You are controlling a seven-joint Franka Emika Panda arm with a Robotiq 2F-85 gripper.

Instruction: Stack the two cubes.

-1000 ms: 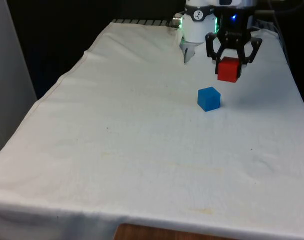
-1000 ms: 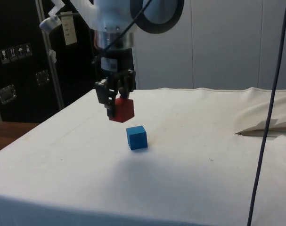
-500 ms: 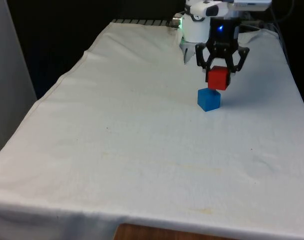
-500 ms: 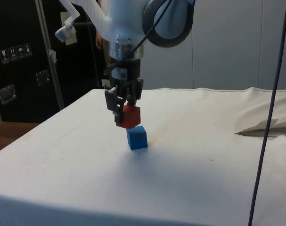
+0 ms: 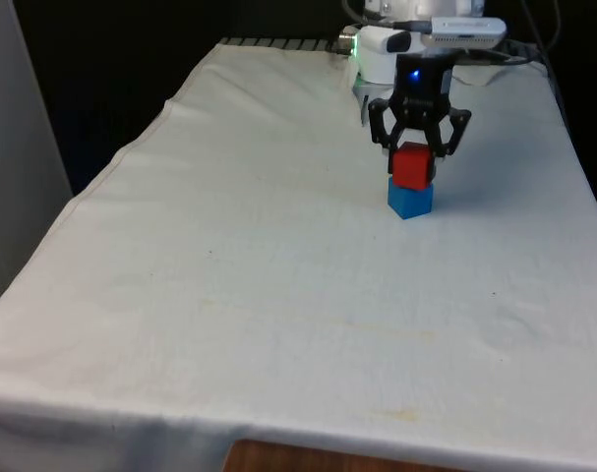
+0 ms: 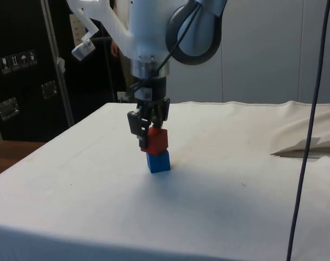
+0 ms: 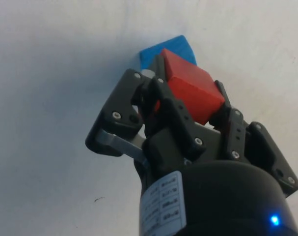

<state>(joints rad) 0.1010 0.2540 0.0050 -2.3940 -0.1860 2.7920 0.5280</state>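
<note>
- Currently, the gripper (image 5: pixel 413 157) has its fingers (image 7: pixel 161 105) clamped on opposite sides of the red cube (image 5: pixel 412 165).
- The red cube sits directly on the blue cube (image 5: pixel 409 200), bottom face against top face.
- The blue cube rests on the desk (image 5: pixel 278 275), toward its far end, on the front view's right.

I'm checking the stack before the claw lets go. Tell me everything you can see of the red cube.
The red cube is a small, plain, matte block with sharp edges and no markings. It sits directly on top of the blue cube, roughly lined up with it in the side view, though turned slightly against it. The black claw is shut on it, its fingers pressing two opposite faces. Whether its full weight rests on the blue cube I cannot tell.
</note>
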